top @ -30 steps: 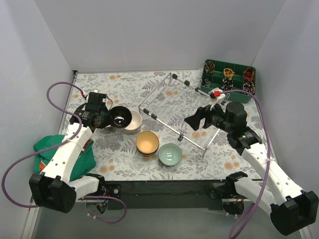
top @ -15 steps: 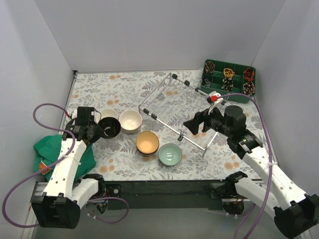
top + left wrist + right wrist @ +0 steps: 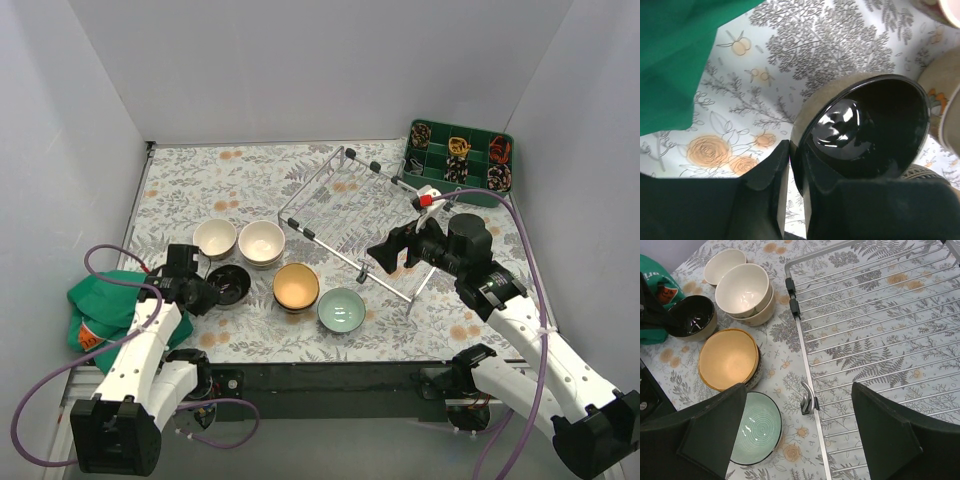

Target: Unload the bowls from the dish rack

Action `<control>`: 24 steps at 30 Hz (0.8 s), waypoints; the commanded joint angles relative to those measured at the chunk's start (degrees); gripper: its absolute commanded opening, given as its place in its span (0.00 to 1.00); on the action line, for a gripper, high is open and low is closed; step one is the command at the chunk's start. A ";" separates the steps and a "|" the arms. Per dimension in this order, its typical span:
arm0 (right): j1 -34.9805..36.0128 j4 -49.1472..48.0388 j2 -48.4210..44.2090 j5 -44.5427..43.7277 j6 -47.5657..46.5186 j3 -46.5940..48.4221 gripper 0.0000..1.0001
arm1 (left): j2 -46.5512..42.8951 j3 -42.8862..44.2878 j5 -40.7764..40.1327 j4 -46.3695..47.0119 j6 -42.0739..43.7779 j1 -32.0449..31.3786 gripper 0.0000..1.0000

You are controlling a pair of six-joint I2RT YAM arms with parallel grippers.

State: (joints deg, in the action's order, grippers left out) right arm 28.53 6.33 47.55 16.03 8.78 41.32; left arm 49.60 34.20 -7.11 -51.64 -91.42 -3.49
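Observation:
The dish rack lies on the flowered cloth with no bowl on it. My left gripper is shut on the rim of the dark brown-black bowl, low over the cloth at the near left. On the table stand a cream bowl, a stacked cream bowl, a tan bowl and a pale green bowl. My right gripper hangs open and holds nothing above the rack's near-left rim.
A green compartmented tray with small items sits at the far right corner. A green cloth lies at the table's left edge beside my left arm. White walls close in the table on three sides.
My left arm has carried the dark bowl from beside the cream bowls toward the near-left, lower over the cloth. The right arm has barely shifted.

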 commanded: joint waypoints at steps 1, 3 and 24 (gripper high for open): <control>0.29 -0.70 -0.88 -1.27 -0.78 -0.28 0.94 | -1.44 -0.44 1.83 8.12 -1.92 0.23 0.18; 0.21 -0.62 -0.97 -1.53 -0.69 -0.10 0.94 | -0.56 -1.49 3.68 9.44 -1.84 0.23 0.21; 0.21 6.23 -7.11 -15.83 -0.07 3.15 0.95 | -15.58 9.73 1.40 1.10 7.89 0.23 0.98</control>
State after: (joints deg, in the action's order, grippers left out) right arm 28.53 11.18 44.03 7.57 8.78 41.41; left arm 37.95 37.06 -4.05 -48.16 -89.95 -3.49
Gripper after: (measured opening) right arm 0.942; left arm 0.973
